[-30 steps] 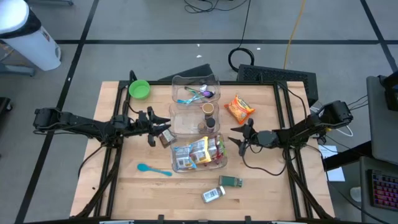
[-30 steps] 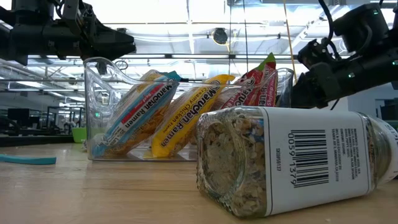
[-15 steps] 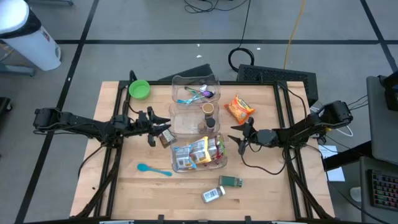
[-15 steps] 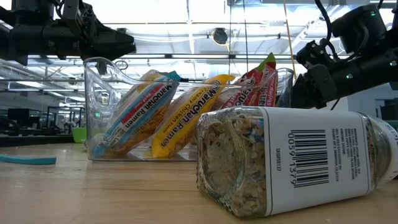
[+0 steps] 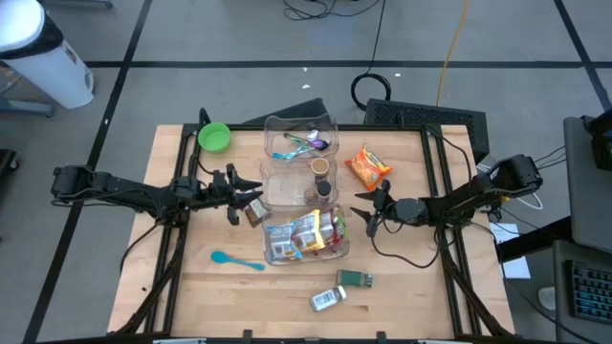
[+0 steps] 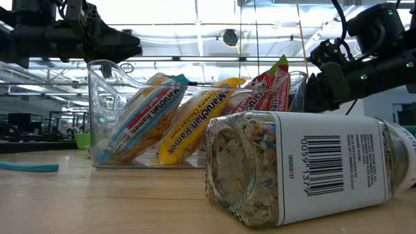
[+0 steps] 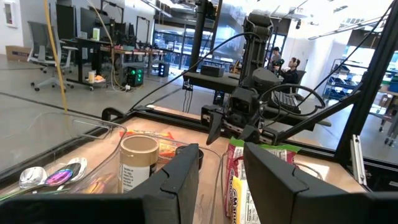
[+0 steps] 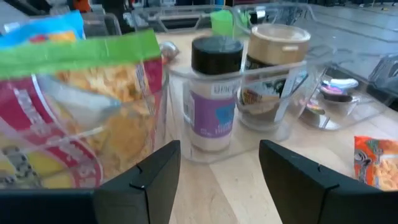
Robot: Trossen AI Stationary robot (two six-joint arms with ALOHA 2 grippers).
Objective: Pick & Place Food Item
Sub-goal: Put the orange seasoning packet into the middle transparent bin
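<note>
An orange food packet [image 5: 368,167] lies flat on the table to the right of three clear bins. The near bin [image 5: 304,237] holds ramen packs standing on edge, which also show in the low view [image 6: 188,117]. The middle bin [image 5: 287,183] holds two jars [image 8: 214,93]. The far bin [image 5: 301,139] holds spoons. My left gripper [image 5: 254,196] is open and empty at the left side of the middle bin, above a small brown item [image 5: 253,214]. My right gripper [image 5: 361,214] is open and empty, just right of the bins and nearer than the orange packet.
A green bowl [image 5: 214,137] stands at the far left. A blue spoon [image 5: 236,260] lies near left. Two jars lie on their sides near the front edge, one of them [image 5: 328,299] [image 6: 305,169] close to the low camera and the other [image 5: 357,279] just beyond it.
</note>
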